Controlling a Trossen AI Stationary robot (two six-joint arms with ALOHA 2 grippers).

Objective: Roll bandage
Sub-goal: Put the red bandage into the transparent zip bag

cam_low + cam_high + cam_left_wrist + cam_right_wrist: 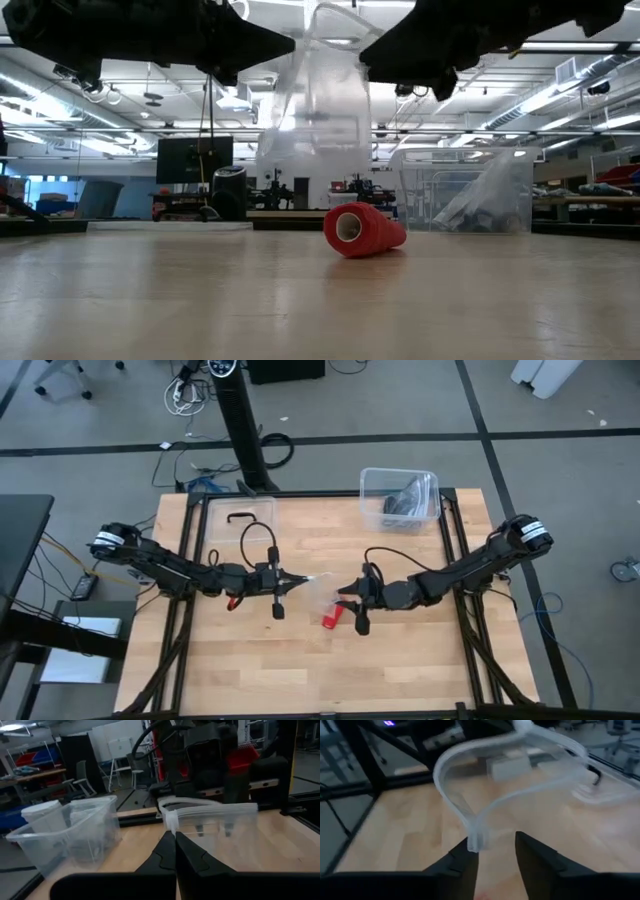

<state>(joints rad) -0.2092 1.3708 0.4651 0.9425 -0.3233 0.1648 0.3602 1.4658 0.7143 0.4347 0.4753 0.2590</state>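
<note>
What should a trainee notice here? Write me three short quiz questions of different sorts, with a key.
1. True or false: the bandage lies on the table as a long flat unrolled band.
2. Fill in: the right gripper has its jaws ____.
3. What is the left gripper pinching with shut jaws? A) the bandage B) the plastic bag C) nothing

Key: 1 false, it is a stubby roll lying on its side. 2 open. 3 B.
</note>
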